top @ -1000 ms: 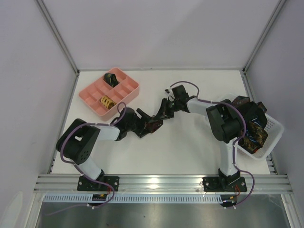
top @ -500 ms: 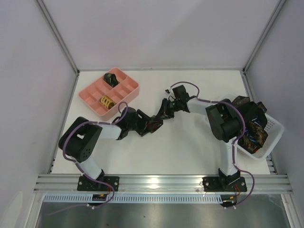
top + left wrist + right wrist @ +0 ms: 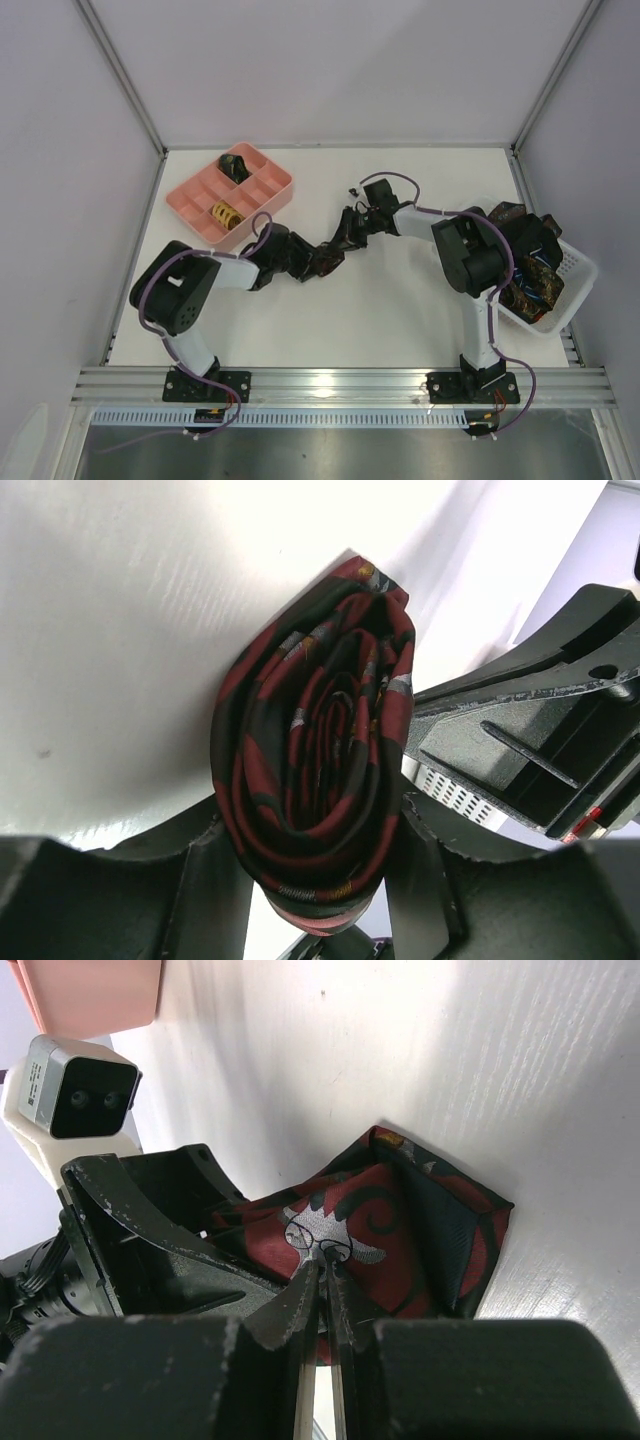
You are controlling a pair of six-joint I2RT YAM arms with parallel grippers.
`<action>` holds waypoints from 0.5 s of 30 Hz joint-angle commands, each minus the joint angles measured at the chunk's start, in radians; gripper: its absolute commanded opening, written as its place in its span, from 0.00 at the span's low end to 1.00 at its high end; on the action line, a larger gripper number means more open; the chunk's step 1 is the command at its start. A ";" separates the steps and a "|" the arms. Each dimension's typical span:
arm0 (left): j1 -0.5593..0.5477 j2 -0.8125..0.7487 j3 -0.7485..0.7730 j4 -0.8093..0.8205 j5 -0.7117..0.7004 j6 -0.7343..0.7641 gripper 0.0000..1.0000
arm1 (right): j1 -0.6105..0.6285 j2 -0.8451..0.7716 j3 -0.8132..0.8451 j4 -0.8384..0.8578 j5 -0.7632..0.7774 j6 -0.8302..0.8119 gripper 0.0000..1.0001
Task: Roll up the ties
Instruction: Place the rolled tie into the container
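Note:
One of the ties (image 3: pixel 310 760), dark with red stripes, is wound into an upright roll on the white table. My left gripper (image 3: pixel 312 825) is closing on it, a finger pressed against each side of the roll. In the top view the roll (image 3: pixel 328 258) sits mid-table between the two arms. My right gripper (image 3: pixel 325 1265) is shut on the tie's loose end (image 3: pixel 420 1230), pinching the fabric at its tips. In the top view the left gripper (image 3: pixel 312 262) comes from the left and the right gripper (image 3: pixel 347 232) from the upper right.
A pink compartment tray (image 3: pixel 280 185) at the back left holds a dark rolled tie (image 3: pixel 235 165) and a yellow one (image 3: pixel 226 214). A white mesh basket (image 3: pixel 578 262) at the right edge holds more ties (image 3: pixel 530 275). A small dark bit (image 3: pixel 352 190) lies behind the grippers.
The left gripper has stayed at the roll and its jaws have narrowed around it. The right gripper has kept its pinch and place.

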 commanded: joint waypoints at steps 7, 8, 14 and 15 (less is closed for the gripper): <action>-0.006 0.047 0.078 -0.049 0.008 0.047 0.36 | 0.009 0.030 0.020 -0.030 0.018 -0.009 0.12; -0.004 0.048 0.084 -0.055 0.006 0.050 0.31 | 0.010 0.031 0.022 -0.030 0.017 -0.010 0.12; 0.002 0.047 0.090 -0.081 0.008 0.078 0.05 | 0.007 0.033 0.042 -0.056 0.024 -0.012 0.12; 0.005 0.047 0.090 -0.084 0.008 0.083 0.00 | 0.006 0.034 0.048 -0.064 0.026 -0.012 0.12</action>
